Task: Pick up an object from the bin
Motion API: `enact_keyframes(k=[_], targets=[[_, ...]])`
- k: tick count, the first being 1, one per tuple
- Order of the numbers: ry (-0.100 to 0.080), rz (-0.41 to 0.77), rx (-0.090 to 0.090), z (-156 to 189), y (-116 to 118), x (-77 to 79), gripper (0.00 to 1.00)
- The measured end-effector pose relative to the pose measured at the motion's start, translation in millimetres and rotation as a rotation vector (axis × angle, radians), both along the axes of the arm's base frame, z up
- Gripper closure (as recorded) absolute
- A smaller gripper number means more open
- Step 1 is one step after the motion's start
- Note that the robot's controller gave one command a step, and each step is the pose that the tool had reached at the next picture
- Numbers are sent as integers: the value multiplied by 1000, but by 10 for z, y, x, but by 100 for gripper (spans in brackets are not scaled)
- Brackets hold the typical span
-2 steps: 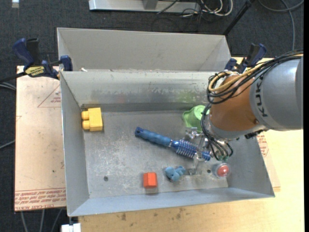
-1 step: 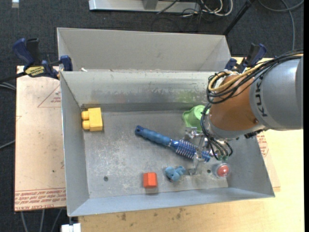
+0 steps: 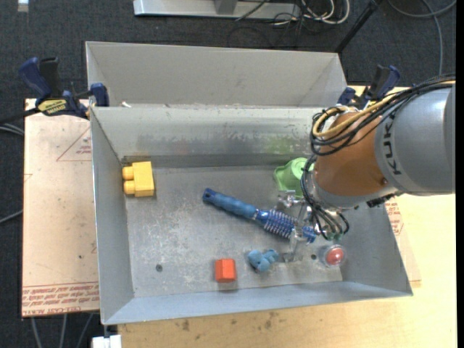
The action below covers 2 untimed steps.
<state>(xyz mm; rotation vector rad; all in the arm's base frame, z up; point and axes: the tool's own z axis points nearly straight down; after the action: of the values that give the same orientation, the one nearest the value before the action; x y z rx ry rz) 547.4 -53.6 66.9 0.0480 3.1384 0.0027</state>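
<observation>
Where the blue brush (image 3: pixel 235 207) lies slanted across the middle of the bin (image 3: pixel 217 125), the gripper (image 3: pixel 296 239) hangs over its bristled right end. Whether it is open or closed, or has hold of anything, I cannot tell. 1 small blue piece (image 3: pixel 262 260) lies just near of it, with a red round thing (image 3: pixel 334 256) right, a green thing (image 3: pixel 292 171) beyond, an orange block (image 3: pixel 225 270) nearer left and a yellow block (image 3: pixel 138 179) far left.

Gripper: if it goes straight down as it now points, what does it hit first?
Probably the bristled head of the blue brush, under the gripper; depth is unclear, so it might reach bin floor instead.
</observation>
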Motion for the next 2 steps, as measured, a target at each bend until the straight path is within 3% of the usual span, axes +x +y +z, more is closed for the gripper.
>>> enact_keyframes(k=[2], targets=[[-2, 2, 0, 3, 8, 9, 0]])
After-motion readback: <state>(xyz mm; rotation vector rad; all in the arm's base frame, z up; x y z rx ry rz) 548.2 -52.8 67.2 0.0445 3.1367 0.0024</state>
